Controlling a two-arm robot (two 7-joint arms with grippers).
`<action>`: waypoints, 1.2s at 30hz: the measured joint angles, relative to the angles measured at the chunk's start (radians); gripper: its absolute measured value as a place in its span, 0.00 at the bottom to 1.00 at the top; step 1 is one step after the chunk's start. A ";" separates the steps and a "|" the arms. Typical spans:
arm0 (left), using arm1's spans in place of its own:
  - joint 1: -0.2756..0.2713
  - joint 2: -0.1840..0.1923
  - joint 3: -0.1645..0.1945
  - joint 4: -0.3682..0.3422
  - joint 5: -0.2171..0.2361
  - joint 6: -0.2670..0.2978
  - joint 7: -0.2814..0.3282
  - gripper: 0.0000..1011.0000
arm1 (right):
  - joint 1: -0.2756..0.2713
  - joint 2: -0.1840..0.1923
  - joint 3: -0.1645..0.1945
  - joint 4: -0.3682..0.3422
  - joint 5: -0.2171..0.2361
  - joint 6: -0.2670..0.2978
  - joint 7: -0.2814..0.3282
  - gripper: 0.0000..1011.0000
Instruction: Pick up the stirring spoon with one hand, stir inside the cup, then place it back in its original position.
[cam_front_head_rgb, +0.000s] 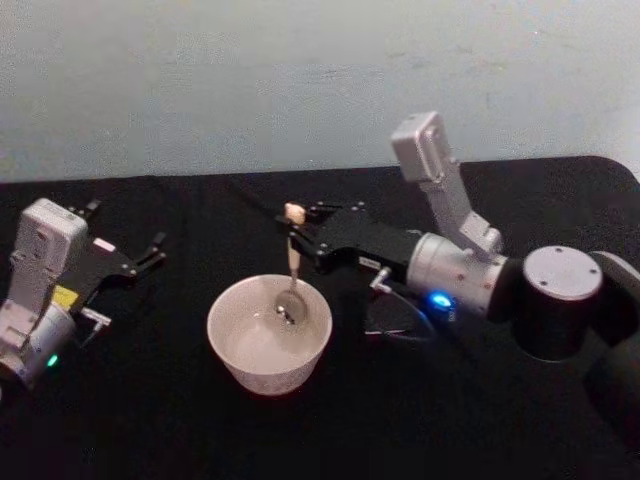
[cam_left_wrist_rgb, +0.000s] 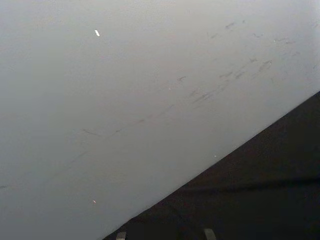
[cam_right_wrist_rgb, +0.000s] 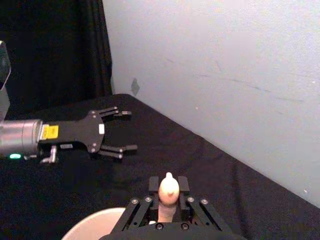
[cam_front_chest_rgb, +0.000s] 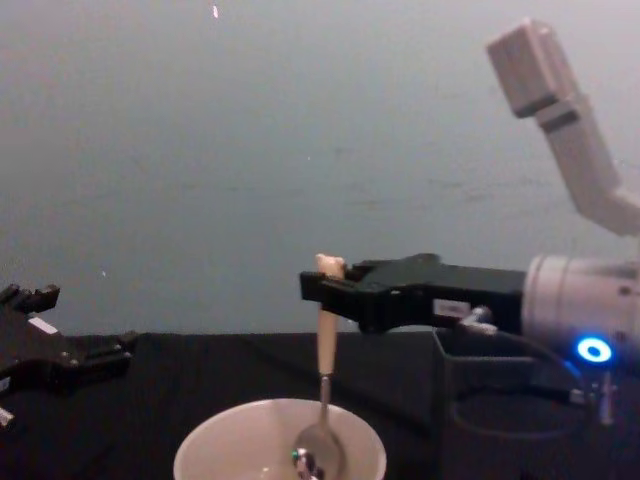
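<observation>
- The right arm (cam_front_head_rgb: 455, 268) reaches in from the right, above the black bench (cam_front_head_rgb: 150, 420).
- The right jaws are closed on the spoon (cam_front_head_rgb: 292, 262), gripping its beige handle just below the pale knobbed top.
- The spoon hangs nearly upright. Its handle stands above the rim, and its thin grey stem runs down into the cup (cam_front_head_rgb: 268, 335).
- The bowl of the spoon sits inside the cup, right of centre and toward the far side. Whether it touches the bottom cannot be told.
- The cream-white cup stands on the bench in the middle, between the 2 arms.
- In the chest view the spoon (cam_front_chest_rgb: 326, 345) drops straight from the right jaws into the cup (cam_front_chest_rgb: 215, 445).
- In the right wrist view the spoon's top (cam_right_wrist_rgb: 168, 189) pokes up between the 2 closed fingers, with the cup's rim (cam_right_wrist_rgb: 92, 225) beneath.
- The left arm (cam_front_head_rgb: 40, 290) is at the left side of the bench, well apart from the cup.
- The left jaws are spread wide and hold nothing, their fingers (cam_right_wrist_rgb: 122, 148) pointing over bare cloth.
- A pale grey-blue wall (cam_front_head_rgb: 300, 80) rises behind the bench.
</observation>
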 joint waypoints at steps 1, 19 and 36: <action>0.000 0.000 0.000 0.000 0.000 0.000 0.000 0.99 | -0.005 0.007 0.003 -0.008 0.000 0.000 0.003 0.21; 0.000 0.000 0.000 0.000 0.000 0.000 0.000 0.99 | -0.104 0.120 -0.003 -0.163 0.043 0.031 0.064 0.21; 0.000 0.000 0.000 0.000 0.000 0.000 0.000 0.99 | -0.079 0.067 -0.020 -0.155 0.065 0.039 0.028 0.21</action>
